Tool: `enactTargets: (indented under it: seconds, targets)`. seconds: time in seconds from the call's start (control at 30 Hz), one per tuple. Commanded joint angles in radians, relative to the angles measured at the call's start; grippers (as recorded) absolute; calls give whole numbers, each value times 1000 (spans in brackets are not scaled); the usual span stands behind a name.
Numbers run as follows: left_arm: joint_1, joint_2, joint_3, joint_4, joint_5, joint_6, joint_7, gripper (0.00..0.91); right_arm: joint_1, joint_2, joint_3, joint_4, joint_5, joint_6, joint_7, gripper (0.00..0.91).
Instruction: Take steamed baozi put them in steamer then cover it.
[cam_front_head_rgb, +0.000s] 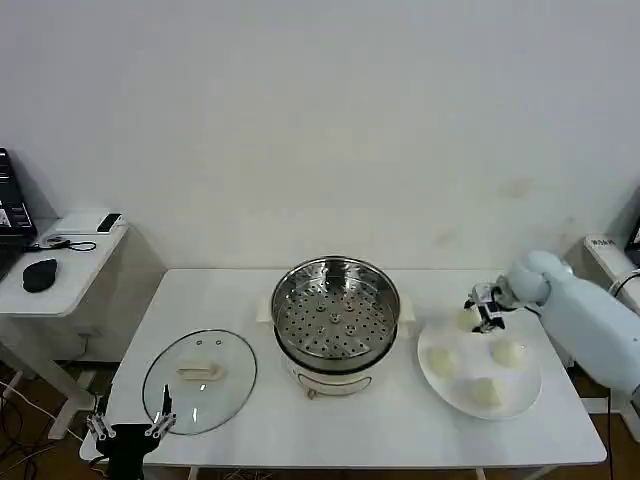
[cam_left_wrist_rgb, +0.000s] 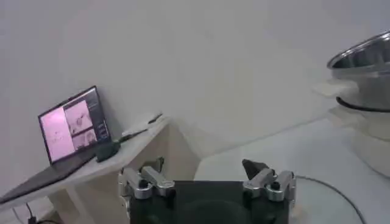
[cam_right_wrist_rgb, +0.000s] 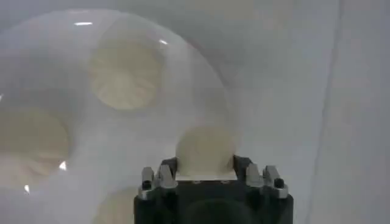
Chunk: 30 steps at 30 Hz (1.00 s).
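Your right gripper (cam_right_wrist_rgb: 205, 173) is down at the plate (cam_front_head_rgb: 527, 392), its jaws around one bun (cam_right_wrist_rgb: 206, 146), though you cannot tell if they squeeze yet. Close softly so the bun does not squash, then lift straight up. The other steamed baozi (cam_front_head_rgb: 485, 391) are small, round, cream-white and pleated on top, all on that plate. The shiny steamer (cam_front_head_rgb: 336, 310) waits empty just beside it. The cover (cam_front_head_rgb: 199, 380) lies flat near your left gripper (cam_front_head_rgb: 129, 428), whose jaws are spread apart.
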Motion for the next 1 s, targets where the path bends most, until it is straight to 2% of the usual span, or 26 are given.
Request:
enactTargets:
  seconds: [0.03,0.2,0.43,0.63,0.83,1.0]
  targets:
    - [-1,0,2,-2,1,-1,0,907,127,-66,-42,70,104,4,-4,635]
    - [-1,5,2,-7,1,-3,1,907,324,-24,-176,65,190,9,-17,625]
    - [-1,8,-8,-10,0,-4,0,907,519,144,-327,41,279,25,-30,625]
    - [0,4,-15,-11,1,-4,0,907,613,264,-441,56,348,46,-30,625]
    - [2,-3,-32,-21,0,-6,-1,907,617,389,-535,75,347,84,-21,625]
    - [5,-12,-45,-25,-2,-9,-2,907,591,441,-615,84,264,169,-6,625]
